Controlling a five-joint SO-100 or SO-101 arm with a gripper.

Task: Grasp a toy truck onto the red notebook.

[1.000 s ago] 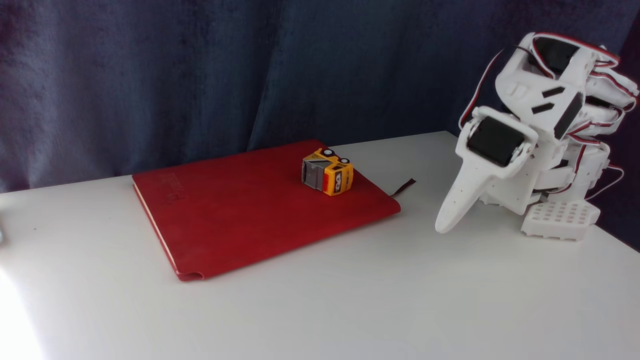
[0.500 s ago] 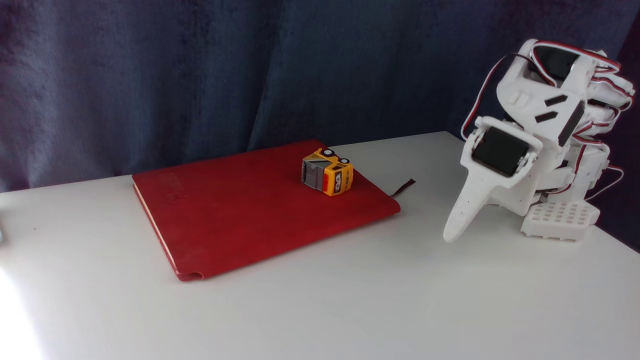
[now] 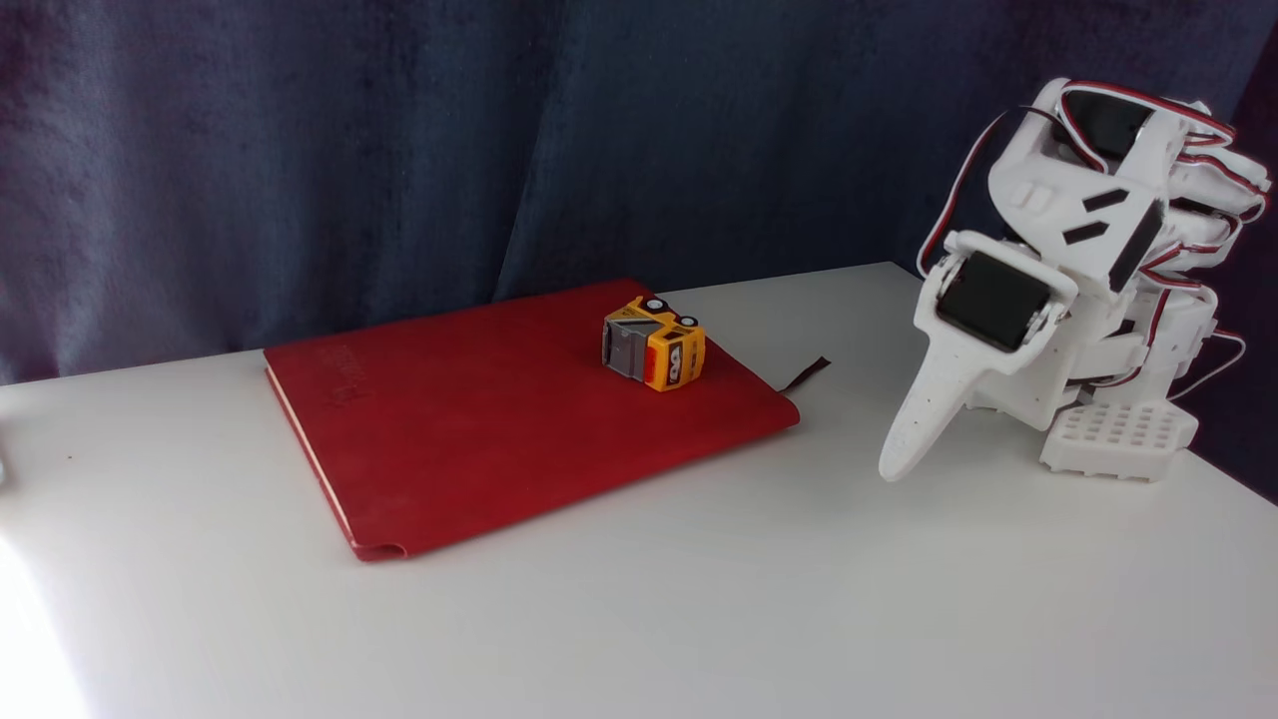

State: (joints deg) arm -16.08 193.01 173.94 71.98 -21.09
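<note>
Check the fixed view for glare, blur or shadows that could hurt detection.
Fixed view: blown-out glare washes the white table's bottom-left corner; elsewhere light is soft and shadows faint. The tiny orange-yellow toy truck on the dark red leather-like notebook is sharp, as is the white gripper.

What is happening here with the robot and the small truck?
Nothing is being handled at this moment. The toy truck lies tipped on its side on the red notebook, near its far right corner, so the placing looks done. The white arm is folded at the right of the table, and its gripper points down at the bare tabletop, apart from the notebook. Its fingers look closed together and hold nothing.
</note>
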